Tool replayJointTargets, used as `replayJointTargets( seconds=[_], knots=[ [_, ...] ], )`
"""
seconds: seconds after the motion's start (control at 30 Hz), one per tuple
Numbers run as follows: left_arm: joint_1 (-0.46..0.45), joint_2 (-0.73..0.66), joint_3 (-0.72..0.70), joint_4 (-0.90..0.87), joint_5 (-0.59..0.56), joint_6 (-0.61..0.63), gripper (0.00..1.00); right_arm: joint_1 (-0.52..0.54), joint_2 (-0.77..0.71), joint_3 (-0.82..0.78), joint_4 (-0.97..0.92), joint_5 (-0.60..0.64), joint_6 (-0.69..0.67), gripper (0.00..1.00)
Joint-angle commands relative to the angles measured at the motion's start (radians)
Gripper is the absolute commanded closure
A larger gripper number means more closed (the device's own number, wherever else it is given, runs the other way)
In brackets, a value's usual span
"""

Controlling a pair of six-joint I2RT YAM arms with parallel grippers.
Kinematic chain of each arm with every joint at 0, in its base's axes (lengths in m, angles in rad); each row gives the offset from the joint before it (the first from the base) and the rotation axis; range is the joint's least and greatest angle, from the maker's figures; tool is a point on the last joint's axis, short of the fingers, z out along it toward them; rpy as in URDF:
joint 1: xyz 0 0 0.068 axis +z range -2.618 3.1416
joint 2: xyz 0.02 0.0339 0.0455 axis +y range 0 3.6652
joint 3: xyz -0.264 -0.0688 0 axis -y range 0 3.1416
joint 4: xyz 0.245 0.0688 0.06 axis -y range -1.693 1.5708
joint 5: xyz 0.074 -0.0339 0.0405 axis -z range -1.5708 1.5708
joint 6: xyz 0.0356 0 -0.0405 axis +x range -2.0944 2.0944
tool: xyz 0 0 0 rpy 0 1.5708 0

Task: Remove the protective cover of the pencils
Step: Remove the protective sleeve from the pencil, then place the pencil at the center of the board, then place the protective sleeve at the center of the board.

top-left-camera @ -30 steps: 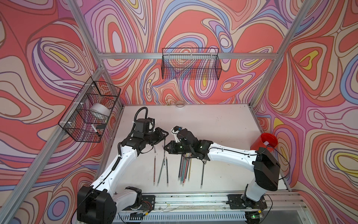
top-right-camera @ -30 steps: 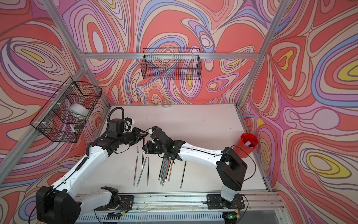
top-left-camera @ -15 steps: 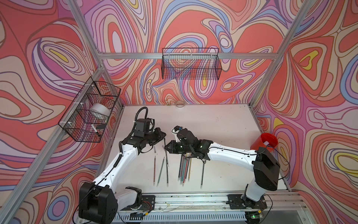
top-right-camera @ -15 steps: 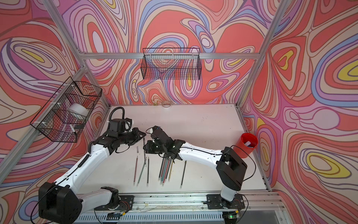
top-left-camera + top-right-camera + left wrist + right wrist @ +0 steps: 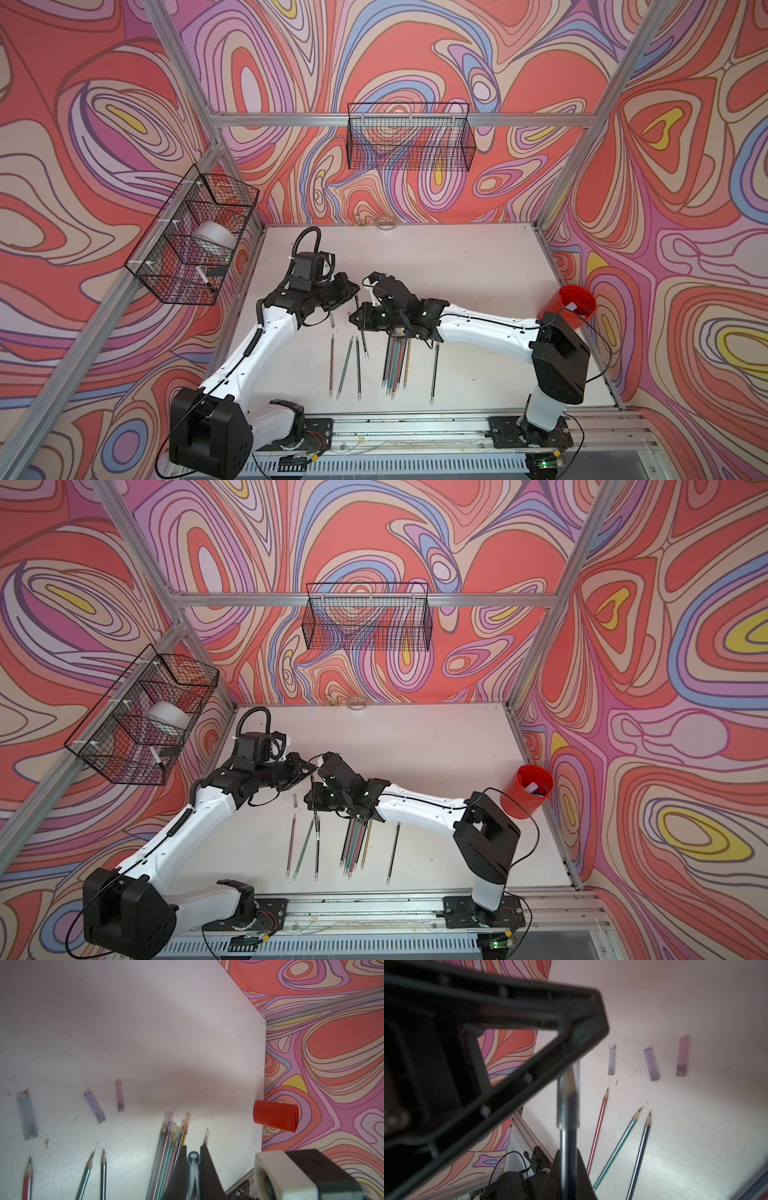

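Protective cover [image 5: 568,1101], a translucent bluish tube, sits over the sharpened tip of a dark-barrelled pencil [image 5: 568,1140] that is held in the air. The pencil's point shows through the cover's wall. The left tool [image 5: 193,1153] is pressed together on the cover's far end, and the tube's rim shows between its black fingers [image 5: 204,1163]. The right tool [image 5: 568,1167] pinches the same pencil on its barrel, below the cover. In a top view the two tools meet tip to tip, with the left tool [image 5: 353,291] above the right tool [image 5: 358,322].

The held pencil hangs just beside the bundle of capped pencils [image 5: 397,361], which lies on the white tabletop [image 5: 457,270]. It is on the side of the bundle away from the red cup [image 5: 567,309].

On that same side of the bundle lie three bare pencils with their tips exposed: a red one [image 5: 598,1128], a green one [image 5: 616,1147] and a dark blue one [image 5: 640,1153]. Beyond their tips three loose covers lie apart from one another: a greyish one [image 5: 27,1118], a lavender one [image 5: 94,1106] and a pinkish one [image 5: 120,1096].

On the bundle's other side a single capped pencil [image 5: 434,368] lies near it. The red cup is well apart from the bundle, at the tabletop's edge.
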Motion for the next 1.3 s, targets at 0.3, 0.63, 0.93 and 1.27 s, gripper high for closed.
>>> replayJointTargets(
  seconds=[0.3, 0.63, 0.93, 1.27],
  knots=[
    [0.003, 0.193, 0.242, -0.15, -0.239, 0.154, 1.0, 0.035, -0.027, -0.069, 0.005, 0.025, 0.022, 1.0],
    [0.005, 0.28, 0.209, -0.185, -0.332, 0.157, 1.0, 0.063, 0.072, -0.081, -0.099, 0.068, 0.113, 1.0],
    [0.005, 0.345, 0.14, -0.156, -0.328, 0.148, 1.0, 0.065, 0.155, -0.061, -0.191, 0.056, 0.13, 1.0],
    [0.005, 0.427, 0.086, -0.111, -0.302, 0.128, 1.0, 0.065, 0.219, -0.03, -0.258, 0.06, 0.135, 1.0]
  ],
)
